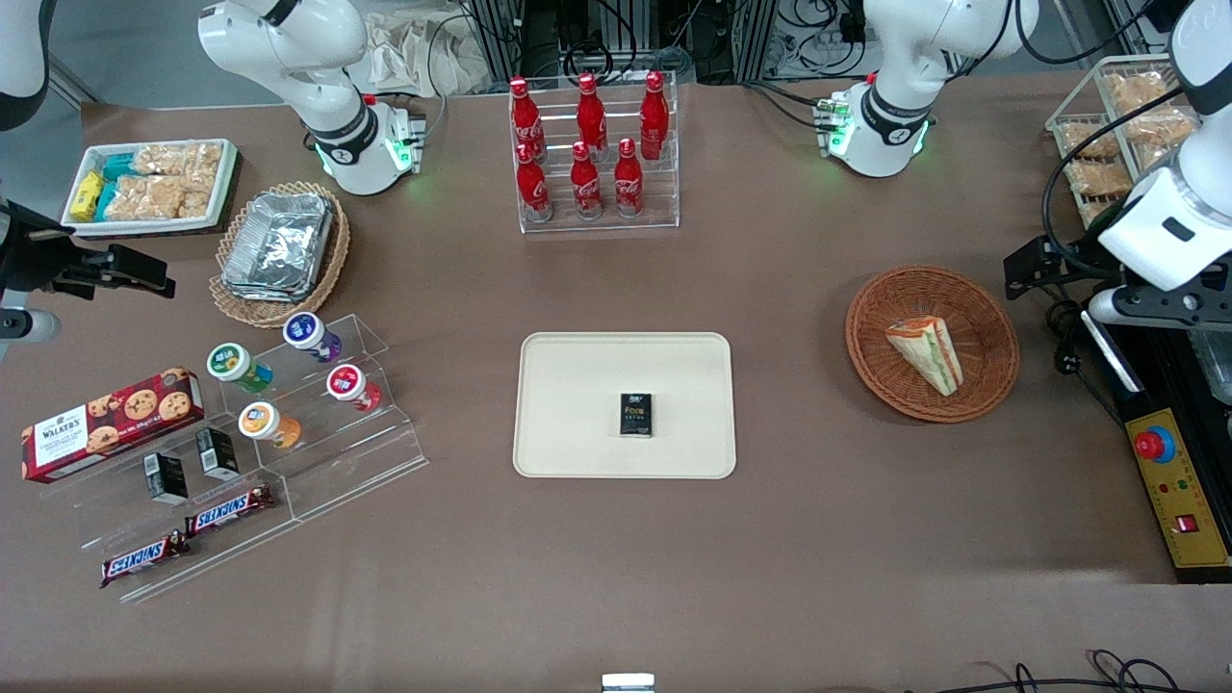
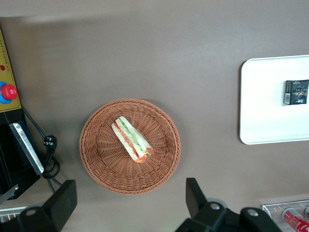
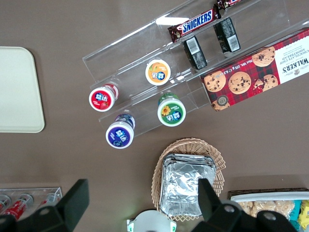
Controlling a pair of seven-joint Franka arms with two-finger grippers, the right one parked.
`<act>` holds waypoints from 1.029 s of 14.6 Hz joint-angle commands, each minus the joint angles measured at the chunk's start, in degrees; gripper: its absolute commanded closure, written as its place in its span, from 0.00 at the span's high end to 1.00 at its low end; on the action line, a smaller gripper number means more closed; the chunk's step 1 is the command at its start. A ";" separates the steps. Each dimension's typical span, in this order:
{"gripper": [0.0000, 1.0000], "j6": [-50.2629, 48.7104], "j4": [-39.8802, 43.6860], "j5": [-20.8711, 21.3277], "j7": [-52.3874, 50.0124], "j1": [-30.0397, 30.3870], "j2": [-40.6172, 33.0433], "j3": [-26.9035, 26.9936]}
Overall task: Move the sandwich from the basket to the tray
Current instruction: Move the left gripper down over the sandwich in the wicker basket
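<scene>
The sandwich [image 1: 926, 352] [image 2: 133, 139], a pale wedge with orange and green filling at its edge, lies in the round reddish-brown basket [image 1: 991, 308] [image 2: 101, 164]. The cream tray [image 1: 577, 385] [image 2: 265, 106] lies at the table's middle, with a small black box [image 1: 636, 415] [image 2: 296, 92] on it. My gripper [image 1: 1044, 269] [image 2: 129, 197] hangs high above the table beside the basket, toward the working arm's end. It is open, with both black fingers spread wide, and it holds nothing.
A clear rack of red cola bottles [image 1: 589, 154] stands farther from the front camera than the tray. A yellow emergency-stop box [image 1: 1179, 491] and cables lie at the working arm's table edge. A clear stand with cups and snacks [image 1: 289, 385] lies toward the parked arm's end.
</scene>
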 commanded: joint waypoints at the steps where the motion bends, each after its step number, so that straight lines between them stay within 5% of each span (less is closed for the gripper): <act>1: 1.00 -1.72 2.36 -0.05 -0.88 0.17 1.54 0.18; 7: 1.00 1.16 -4.65 0.83 -9.98 0.44 1.54 0.53; 15: 1.00 30.59 -34.08 4.51 -46.30 0.44 -3.30 0.53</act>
